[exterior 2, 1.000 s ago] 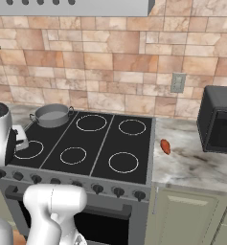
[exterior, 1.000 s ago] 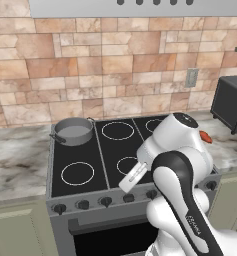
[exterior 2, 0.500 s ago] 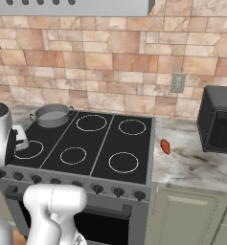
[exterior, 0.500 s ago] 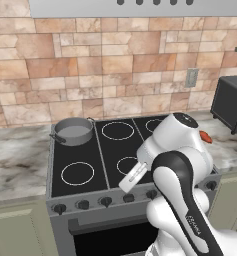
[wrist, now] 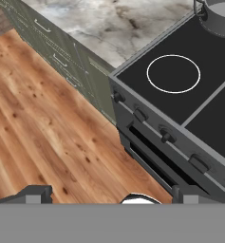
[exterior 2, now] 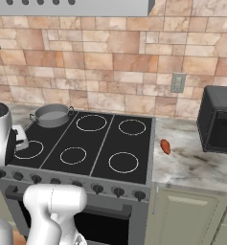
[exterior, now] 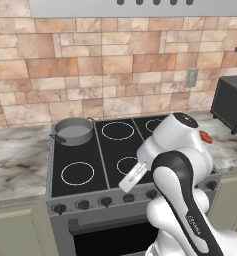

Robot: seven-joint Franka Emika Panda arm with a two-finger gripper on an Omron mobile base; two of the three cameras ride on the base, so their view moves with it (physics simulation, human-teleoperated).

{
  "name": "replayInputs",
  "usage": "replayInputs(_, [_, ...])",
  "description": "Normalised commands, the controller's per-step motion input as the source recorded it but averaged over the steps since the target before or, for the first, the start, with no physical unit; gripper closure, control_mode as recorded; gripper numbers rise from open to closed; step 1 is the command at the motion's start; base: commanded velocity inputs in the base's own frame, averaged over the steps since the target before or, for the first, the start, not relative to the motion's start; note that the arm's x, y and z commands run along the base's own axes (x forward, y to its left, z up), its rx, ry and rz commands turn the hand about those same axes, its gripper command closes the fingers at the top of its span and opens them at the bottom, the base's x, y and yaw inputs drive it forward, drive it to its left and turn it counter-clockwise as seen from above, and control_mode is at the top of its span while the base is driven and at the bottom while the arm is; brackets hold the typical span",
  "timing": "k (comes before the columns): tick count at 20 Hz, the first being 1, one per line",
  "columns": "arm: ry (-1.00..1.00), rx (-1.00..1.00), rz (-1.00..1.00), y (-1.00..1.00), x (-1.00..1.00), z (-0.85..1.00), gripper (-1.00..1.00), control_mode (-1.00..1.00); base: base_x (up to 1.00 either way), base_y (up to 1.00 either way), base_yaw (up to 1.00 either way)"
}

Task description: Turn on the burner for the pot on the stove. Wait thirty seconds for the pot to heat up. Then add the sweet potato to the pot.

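Note:
The grey pot (exterior: 74,131) (exterior 2: 51,115) stands on the back left burner of the stove (exterior: 106,159) (exterior 2: 103,141); its rim shows at the top right of the hand view (wrist: 221,17). On the marble counter right of the stove lies the orange-red sweet potato (exterior 2: 165,146) (exterior: 205,136). My gripper (wrist: 109,197) is open with nothing between its fingers. It hangs in front of the stove's left front corner, looking down at the row of black knobs (wrist: 140,115) (exterior: 82,204) (exterior 2: 76,184) and the wooden floor. The arm's white elbow covers the stove's front right in the left base view.
A black microwave (exterior 2: 219,119) (exterior: 232,103) sits on the counter at the far right. Marble counter (exterior: 15,165) with green cabinet drawers (wrist: 61,59) lies left of the stove. A range hood (exterior: 140,6) hangs above, and a wall outlet (exterior 2: 177,83) is on the tiled backsplash.

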Motion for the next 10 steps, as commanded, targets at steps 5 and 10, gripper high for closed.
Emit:
replayInputs(5, [0.00, 0.00, 0.00, 0.00, 0.00, 0.00, -1.00, -1.00, 0.00, 0.00, 0.00])
replayInputs(10, [0.00, 0.00, 0.00, 0.00, 0.00, 0.00, -1.00, -1.00, 0.00, 0.00, 0.00])
